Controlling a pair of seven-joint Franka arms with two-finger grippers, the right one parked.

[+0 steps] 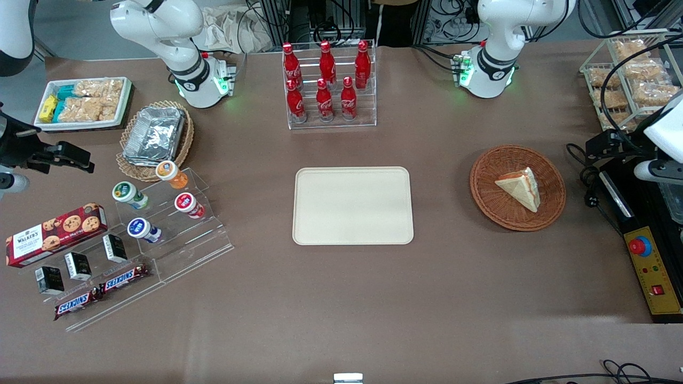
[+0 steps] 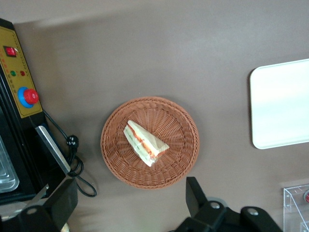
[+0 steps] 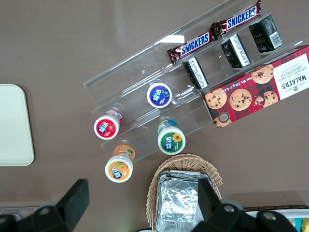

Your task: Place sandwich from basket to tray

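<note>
Here you have one sandwich (image 1: 519, 187) lying in one basket (image 1: 549, 210), its long axis running from ten to four o'clock in the front view. One tray (image 1: 352, 206) lies apart at nine o'clock. The tool (image 2: 128, 203) hangs above the basket, fingers (image 2: 195, 194) spread, holding nothing.

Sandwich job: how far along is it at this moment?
Nothing is done yet. The triangular white-bread sandwich lies in the round reddish-brown wicker basket, and the flat cream rectangular tray holds nothing. In hand: the left arm's gripper hangs above the basket, fingers open and holding nothing. Left: descend, grasp, carry the sandwich to the tray, release.
</note>
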